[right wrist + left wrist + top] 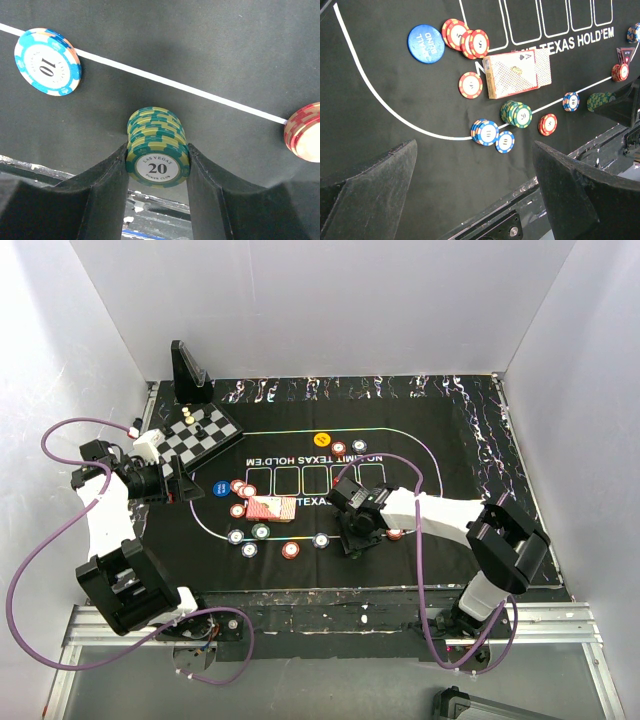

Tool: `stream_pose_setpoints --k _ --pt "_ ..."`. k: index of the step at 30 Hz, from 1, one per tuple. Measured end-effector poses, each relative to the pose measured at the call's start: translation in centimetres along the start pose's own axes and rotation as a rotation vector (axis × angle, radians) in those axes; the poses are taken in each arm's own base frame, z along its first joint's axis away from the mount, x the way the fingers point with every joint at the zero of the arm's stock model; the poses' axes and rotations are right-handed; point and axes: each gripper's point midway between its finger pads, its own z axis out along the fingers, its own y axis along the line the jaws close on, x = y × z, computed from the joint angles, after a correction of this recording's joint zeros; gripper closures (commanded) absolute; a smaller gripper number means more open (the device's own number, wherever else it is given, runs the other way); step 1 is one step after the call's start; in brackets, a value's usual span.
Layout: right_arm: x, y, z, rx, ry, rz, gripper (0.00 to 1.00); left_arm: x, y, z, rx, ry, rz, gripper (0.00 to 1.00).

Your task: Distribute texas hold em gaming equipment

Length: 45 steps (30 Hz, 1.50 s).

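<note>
Black right gripper (157, 148), clasped green-yellow chips (158, 169), marked 20

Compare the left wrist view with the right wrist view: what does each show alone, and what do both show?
Left wrist only: the deck, blue button and open left gripper. Right wrist only: the right gripper clamping the green stack, its top reading 20. Both: that green stack, the blue 10 chips and the white line.

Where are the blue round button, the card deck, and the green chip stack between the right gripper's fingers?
blue button (426, 44): left wrist view, centre of its face.
card deck (512, 79): left wrist view, patterned back of top card.
green chip stack (157, 168): right wrist view, top chip's label.
</note>
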Motion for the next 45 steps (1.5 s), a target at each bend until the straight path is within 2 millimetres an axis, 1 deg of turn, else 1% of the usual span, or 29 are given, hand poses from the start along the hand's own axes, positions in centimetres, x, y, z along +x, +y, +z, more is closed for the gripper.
stream_pose_setpoints --k 2,3,9,12,14,18,21,23,26,27,28,30,31,33,34,36,39,42,45 --pt "0.0 0.0 0.0 0.001 0.001 -0.001 0.68 0.0 0.0 0.0 0.000 0.000 0.000 0.00" --pt "0.0 -0.1 0.0 0.002 0.001 -0.001 0.71 0.0 0.0 0.0 0.000 0.000 0.000 0.00" --pt "0.1 -0.2 -0.2 0.009 0.005 -0.002 0.89 0.0 0.0 0.0 -0.002 0.001 0.000 0.00" --pt "0.0 -0.2 -0.8 0.007 0.002 -0.002 0.96 0.0 0.1 0.0 -0.003 0.001 0.000 0.00" --pt "-0.4 0.1 -1.4 -0.003 -0.014 -0.003 0.98 0.0 0.1 0.0 -0.003 0.001 0.001 0.00" --pt "-1.8 0.7 -2.9 -0.026 -0.053 -0.004 0.99 0.0 0.1 0.0 -0.003 0.001 0.000 0.00" --pt "-3.5 0.8 -4.1 -0.032 -0.089 -0.005 0.99 0.0 0.1 0.0 -0.003 0.002 0.000 0.00" --pt "-5.0 0.3 -4.9 -0.028 -0.116 0.007 0.99 0.0 0.1 0.0 -0.003 0.002 0.000 0.00" --pt "-8.1 -1.3 -6.1 -0.011 -0.165 0.043 0.99 0.0 0.0 0.0 -0.003 0.001 0.000 0.00" --pt "-9.5 -2.0 -6.4 -0.001 -0.180 0.060 0.99 0.0 0.0 0.0 -0.003 0.001 0.000 0.00" --pt "-11.2 -2.9 -6.6 0.010 -0.202 0.083 0.99 0.0 0.0 0.0 -0.003 0.001 -0.001 0.00" --pt "-14.4 -4.8 -6.7 0.036 -0.236 0.127 0.99 0.0 0.0 0.0 -0.003 0.001 0.000 0.00" --pt "-15.6 -5.7 -6.6 0.047 -0.245 0.146 0.99 0.0 0.1 0.0 -0.003 0.001 0.000 0.00" --pt "-18.6 -7.9 -5.9 0.077 -0.262 0.193 0.99 0.0 0.1 0.0 -0.003 0.000 0.000 0.00" --pt "-19.6 -8.8 -5.5 0.090 -0.265 0.211 0.99 0.0 0.1 0.0 -0.003 0.000 0.001 0.00" --pt "-22.1 -11.1 -4.2 0.121 -0.270 0.259 0.99 0.0 0.0 0.0 -0.003 0.000 0.001 0.00" --pt "-24.4 -13.8 -2.0 0.157 -0.261 0.308 0.99 -0.1 0.1 -0.1 -0.004 -0.001 0.004 0.00" --pt "-25.7 -15.7 0.2 0.184 -0.237 0.339 0.99 -0.1 0.1 -0.1 -0.004 -0.001 0.010 0.00" --pt "-26.2 -17.1 2.5 0.198 -0.207 0.361 0.99 -0.1 0.1 0.0 -0.004 0.000 0.013 0.00"
